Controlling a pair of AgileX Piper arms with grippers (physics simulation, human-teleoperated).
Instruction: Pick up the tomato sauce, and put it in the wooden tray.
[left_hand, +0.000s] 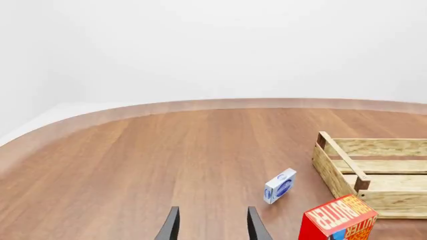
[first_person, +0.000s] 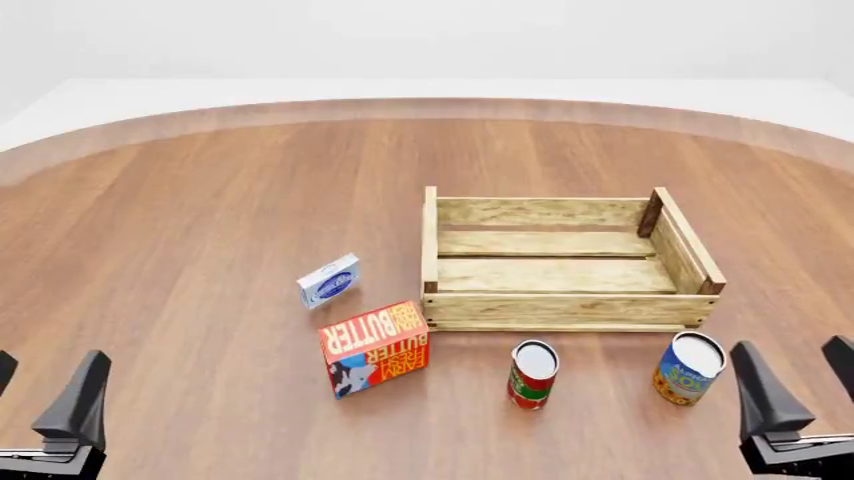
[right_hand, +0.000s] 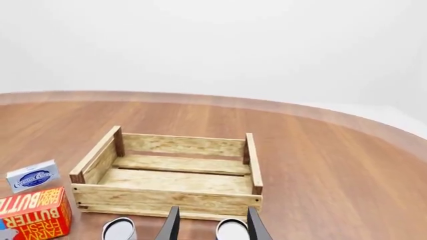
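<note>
- Nothing is done yet: the tomato sauce (first_person: 533, 373) stands upright on the desk (first_person: 200, 220), just in front of the empty wooden tray (first_person: 566, 309).
- Both pincers are released, grasping nothing.
- The right pincer (first_person: 801, 385) hangs nearer, with the blue-and-orange can (first_person: 689, 368) between it and the sauce; the left pincer (first_person: 47, 395) is well apart.
</note>
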